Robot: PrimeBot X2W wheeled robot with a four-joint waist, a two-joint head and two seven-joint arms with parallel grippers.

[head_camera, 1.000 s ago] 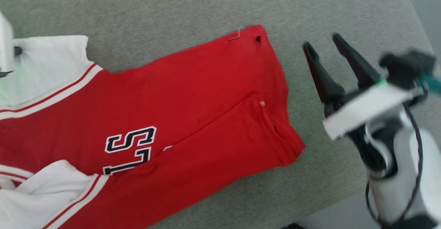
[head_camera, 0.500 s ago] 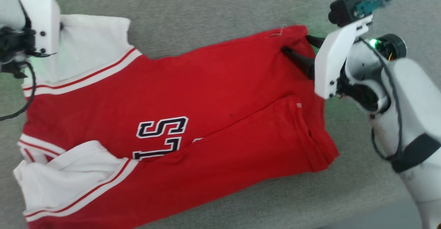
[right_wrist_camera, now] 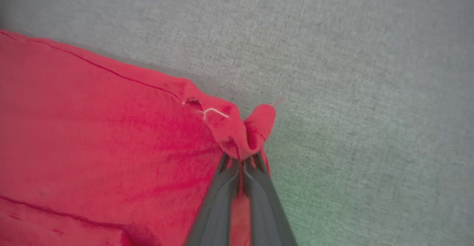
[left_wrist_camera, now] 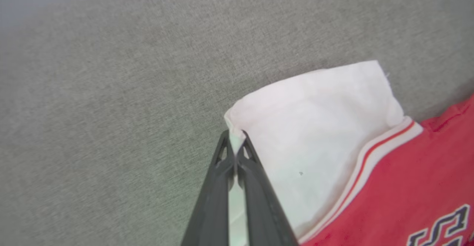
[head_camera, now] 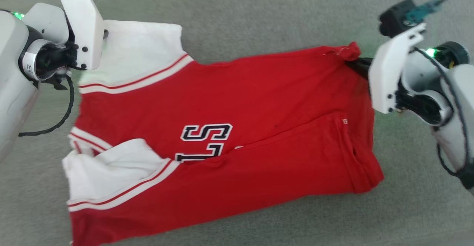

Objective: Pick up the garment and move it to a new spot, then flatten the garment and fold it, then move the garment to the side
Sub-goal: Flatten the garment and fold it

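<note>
The left gripper clamps the garment by its white sleeve corner. The right gripper pinches its red hem corner. This is probably to fold it.

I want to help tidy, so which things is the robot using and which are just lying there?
Part of the job:
- garment, red with white sleeves
- left tool, shut on its white sleeve corner
- right tool, shut on its red bottom corner

Just there:
- grey fabric surface underneath
</note>
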